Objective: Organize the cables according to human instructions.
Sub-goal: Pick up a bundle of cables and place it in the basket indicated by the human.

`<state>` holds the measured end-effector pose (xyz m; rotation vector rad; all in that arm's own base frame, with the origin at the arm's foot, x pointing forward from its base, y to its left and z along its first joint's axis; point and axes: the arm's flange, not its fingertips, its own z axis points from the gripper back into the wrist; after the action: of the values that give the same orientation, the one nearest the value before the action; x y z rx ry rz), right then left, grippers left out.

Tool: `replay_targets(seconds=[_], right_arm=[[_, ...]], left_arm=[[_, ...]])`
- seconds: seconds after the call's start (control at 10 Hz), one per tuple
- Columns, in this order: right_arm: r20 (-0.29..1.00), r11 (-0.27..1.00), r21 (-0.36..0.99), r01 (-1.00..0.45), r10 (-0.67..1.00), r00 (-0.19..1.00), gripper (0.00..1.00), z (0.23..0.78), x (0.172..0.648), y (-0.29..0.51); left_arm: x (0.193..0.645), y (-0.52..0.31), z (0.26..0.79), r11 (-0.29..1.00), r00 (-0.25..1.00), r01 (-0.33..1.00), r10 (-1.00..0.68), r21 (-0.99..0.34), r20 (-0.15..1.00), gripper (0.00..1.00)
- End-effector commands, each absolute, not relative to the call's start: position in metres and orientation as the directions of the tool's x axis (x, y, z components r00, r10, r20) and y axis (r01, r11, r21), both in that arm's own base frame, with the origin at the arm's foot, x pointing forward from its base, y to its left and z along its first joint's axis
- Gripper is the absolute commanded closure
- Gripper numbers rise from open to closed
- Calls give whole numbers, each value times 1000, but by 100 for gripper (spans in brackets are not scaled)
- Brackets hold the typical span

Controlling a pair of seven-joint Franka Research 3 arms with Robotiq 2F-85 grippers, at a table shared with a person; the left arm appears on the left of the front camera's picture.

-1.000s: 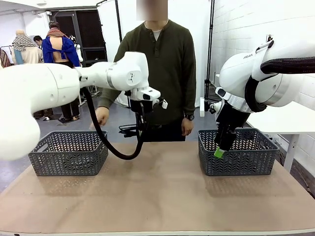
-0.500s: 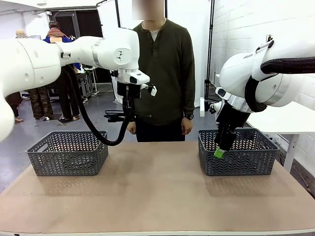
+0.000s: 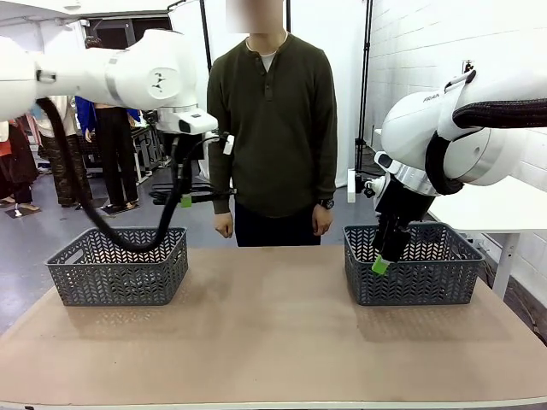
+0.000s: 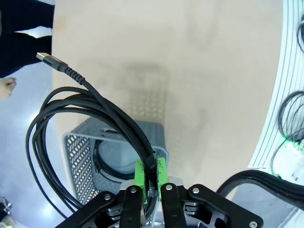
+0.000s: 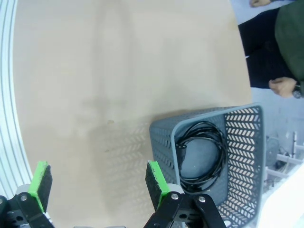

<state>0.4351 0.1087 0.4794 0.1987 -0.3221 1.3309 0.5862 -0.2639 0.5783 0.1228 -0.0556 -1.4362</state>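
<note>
Two baskets (image 3: 119, 265) hold one cable (image 5: 202, 156) each; left gripper (image 4: 151, 178) grips another.

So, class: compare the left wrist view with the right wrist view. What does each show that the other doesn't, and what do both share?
Left wrist view: the left pincer shut on a coiled braided cable with a USB plug, above a grey basket holding another cable.
Right wrist view: the right pincer open and empty, and a basket with a coiled cable inside.
Both: the brown tabletop and a hand of the person.
</note>
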Motion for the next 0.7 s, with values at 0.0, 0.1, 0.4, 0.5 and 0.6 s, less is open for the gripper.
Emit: replay_targets(seconds=[0.0,0.1,0.4,0.5,0.6], right_arm=[[334,241,-45,-969,918,213,0,480,438,110],[334,241,-45,-969,918,213,0,480,438,110],[334,241,-45,-969,918,213,0,480,438,110],[334,241,-45,-969,918,213,0,480,438,110],[334,241,-45,-969,918,213,0,480,438,110]], left_arm=[[554,-233,562,103,104,985,-995,137,-3,100],[555,-224,561,140,139,981,-990,138,19,100],[578,-249,574,120,125,985,-992,123,-32,100],[578,-249,574,120,125,985,-992,123,-32,100],[578,-249,574,120,125,985,-992,123,-32,100]])
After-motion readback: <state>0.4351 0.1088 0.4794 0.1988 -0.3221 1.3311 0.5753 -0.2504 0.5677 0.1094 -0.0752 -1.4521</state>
